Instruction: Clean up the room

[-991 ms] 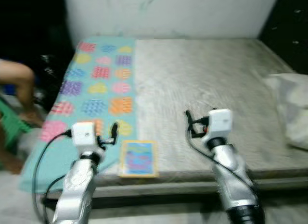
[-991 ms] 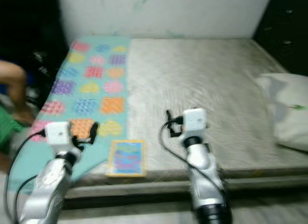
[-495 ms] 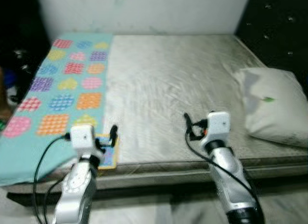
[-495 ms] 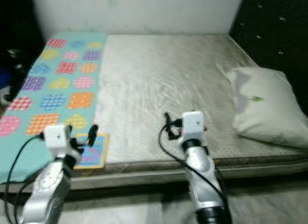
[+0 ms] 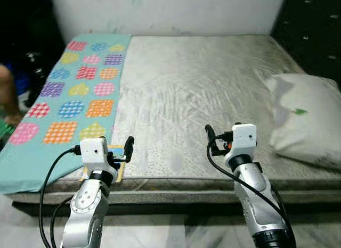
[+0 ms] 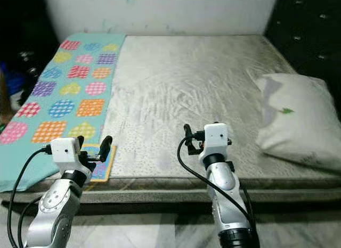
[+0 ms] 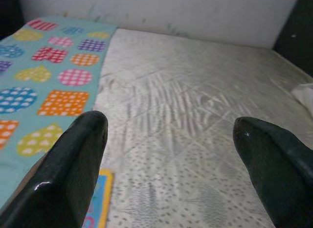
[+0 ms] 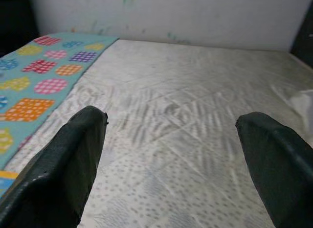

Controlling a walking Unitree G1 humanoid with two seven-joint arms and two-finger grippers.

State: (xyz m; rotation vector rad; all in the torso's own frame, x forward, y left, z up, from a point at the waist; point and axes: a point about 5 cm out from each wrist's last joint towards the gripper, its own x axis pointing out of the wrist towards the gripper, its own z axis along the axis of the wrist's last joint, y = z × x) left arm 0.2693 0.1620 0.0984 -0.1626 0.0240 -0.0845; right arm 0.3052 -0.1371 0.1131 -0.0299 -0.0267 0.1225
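A bare grey-white mattress [image 5: 197, 83] lies before me, with a teal blanket [image 5: 74, 93] of coloured hearts and squares spread along its left side. A flat yellow-edged picture book [image 6: 100, 164] lies at the front left edge, partly hidden behind my left gripper [image 5: 114, 147]. That gripper hovers open over the book's corner [image 7: 98, 203] with nothing between its fingers. My right gripper [image 5: 221, 136] hangs open and empty over the front middle of the mattress [image 8: 171, 91]. A white pillow [image 5: 303, 117] rests at the right.
A white wall [image 5: 170, 11] backs the bed and a dark tufted panel [image 5: 314, 24] stands at the right. Part of a person [image 5: 6, 93] shows at the left edge beside dark clutter. Pale floor [image 5: 170, 232] runs below the bed's front edge.
The camera has swung right and then back a little, bringing the whole pillow into view. Both grippers keep the same open pose, and the book now sits under the left gripper.
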